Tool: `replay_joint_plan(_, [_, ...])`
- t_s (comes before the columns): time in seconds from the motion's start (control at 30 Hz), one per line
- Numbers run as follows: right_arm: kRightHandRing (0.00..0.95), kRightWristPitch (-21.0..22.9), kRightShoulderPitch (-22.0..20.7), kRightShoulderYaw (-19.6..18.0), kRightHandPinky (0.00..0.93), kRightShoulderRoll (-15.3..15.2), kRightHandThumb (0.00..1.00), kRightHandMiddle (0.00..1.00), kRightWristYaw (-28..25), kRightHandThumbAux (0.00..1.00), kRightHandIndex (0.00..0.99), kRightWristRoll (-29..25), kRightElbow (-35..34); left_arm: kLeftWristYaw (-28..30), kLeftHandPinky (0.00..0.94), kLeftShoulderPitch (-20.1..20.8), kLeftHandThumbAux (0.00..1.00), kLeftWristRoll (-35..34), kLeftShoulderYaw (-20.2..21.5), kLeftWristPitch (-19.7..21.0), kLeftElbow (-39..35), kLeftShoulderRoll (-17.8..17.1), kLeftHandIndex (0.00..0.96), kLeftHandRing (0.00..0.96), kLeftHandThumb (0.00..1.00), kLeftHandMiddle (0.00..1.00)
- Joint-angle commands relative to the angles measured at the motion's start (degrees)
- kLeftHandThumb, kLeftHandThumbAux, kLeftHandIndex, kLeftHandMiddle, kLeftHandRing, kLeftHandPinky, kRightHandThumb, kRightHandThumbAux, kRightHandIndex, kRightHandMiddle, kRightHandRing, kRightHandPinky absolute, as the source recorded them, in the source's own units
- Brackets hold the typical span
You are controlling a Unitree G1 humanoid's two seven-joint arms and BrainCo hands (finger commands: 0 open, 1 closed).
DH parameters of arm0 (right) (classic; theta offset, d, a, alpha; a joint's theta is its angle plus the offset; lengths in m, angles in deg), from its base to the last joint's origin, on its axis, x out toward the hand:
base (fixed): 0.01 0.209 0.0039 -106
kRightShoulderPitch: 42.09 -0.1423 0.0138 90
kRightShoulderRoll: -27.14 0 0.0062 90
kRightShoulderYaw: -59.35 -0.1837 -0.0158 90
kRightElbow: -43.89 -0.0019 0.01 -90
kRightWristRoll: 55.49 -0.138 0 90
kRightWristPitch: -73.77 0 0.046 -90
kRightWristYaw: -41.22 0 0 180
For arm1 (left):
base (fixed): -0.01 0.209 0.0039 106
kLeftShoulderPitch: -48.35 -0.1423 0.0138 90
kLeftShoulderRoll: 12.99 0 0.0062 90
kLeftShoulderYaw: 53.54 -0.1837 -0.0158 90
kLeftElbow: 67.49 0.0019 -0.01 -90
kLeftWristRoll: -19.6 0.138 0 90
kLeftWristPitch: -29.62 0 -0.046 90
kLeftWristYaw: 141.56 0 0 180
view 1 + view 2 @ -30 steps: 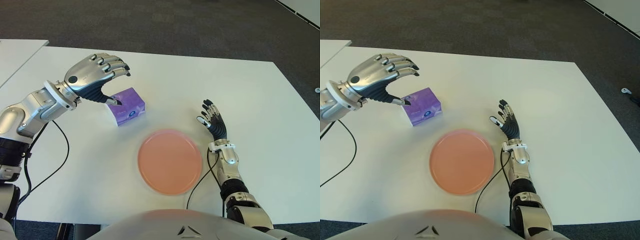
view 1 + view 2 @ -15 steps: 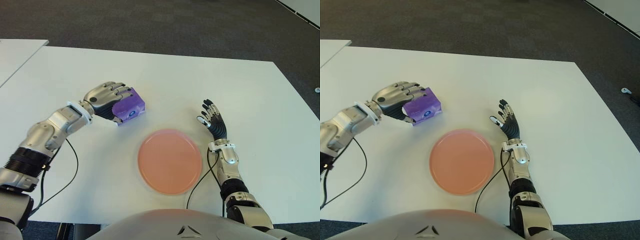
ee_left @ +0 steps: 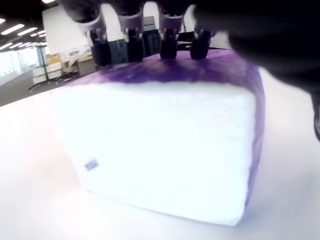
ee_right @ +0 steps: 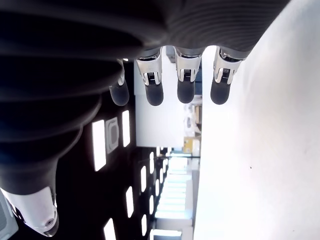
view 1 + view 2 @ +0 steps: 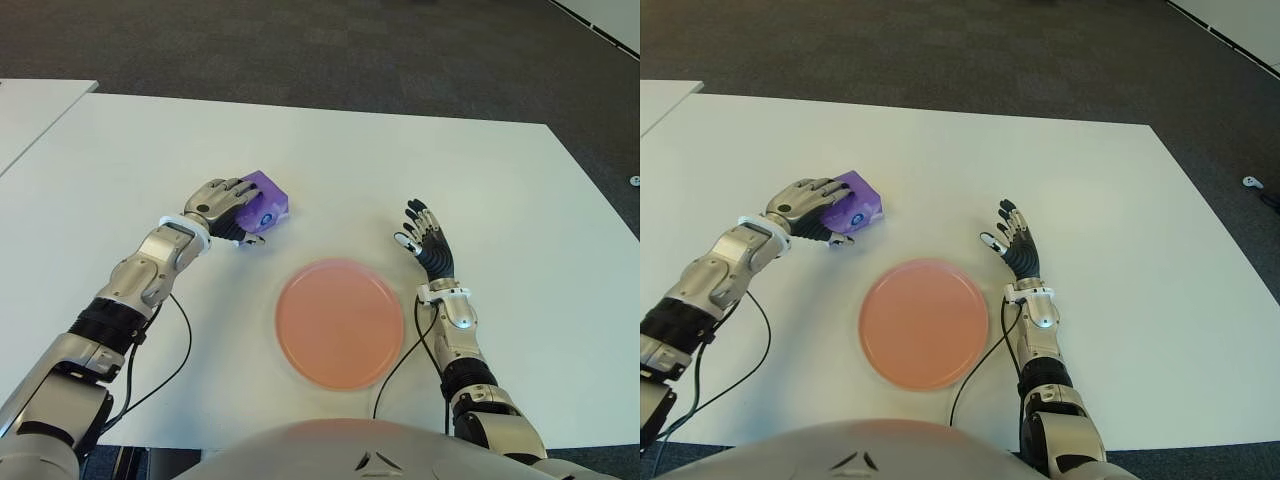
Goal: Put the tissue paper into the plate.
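The purple and white tissue paper pack [image 5: 268, 203] sits on the white table [image 5: 420, 150], beyond and to the left of the round pink plate [image 5: 340, 322]. My left hand [image 5: 228, 205] is open over the pack from its left side. In the left wrist view the fingers [image 3: 131, 30] reach over the purple top of the pack [image 3: 160, 145] and the thumb is at its near side. The plate holds nothing. My right hand [image 5: 425, 240] shows just right of the plate, fingers spread and holding nothing.
Another white table's corner [image 5: 30, 100] shows at the far left. Dark carpet [image 5: 330, 50] lies beyond the table's far edge. A black cable [image 5: 400, 350] runs from the right wrist past the plate's right rim.
My left hand came down from above the pack, reached forward and opened its fingers wider over it. The pack has turned slightly. The right hand and plate stayed still.
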Motion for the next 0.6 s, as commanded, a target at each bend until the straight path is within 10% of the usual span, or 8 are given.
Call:
replay_joint_plan(0.03, [0.000,3.08,10.59,-0.02,0.018,1.45,0.151,0.008,0.64,0.644,0.000,0.72,10.34,5.09,0.000,-3.21,0.269,1.51,-1.65,7.17,-3.93,2.70,0.000,0.000,0.063,0.000])
replay_joint_plan(0.6, [0.000,2.98,10.33,0.13,0.018,1.67,0.151,0.008,0.98,0.644,0.000,0.90,10.73,1.95,0.000,-5.24,0.276,5.39,-1.64,20.20,-12.10,8.66,0.000,0.000,0.039,0.000])
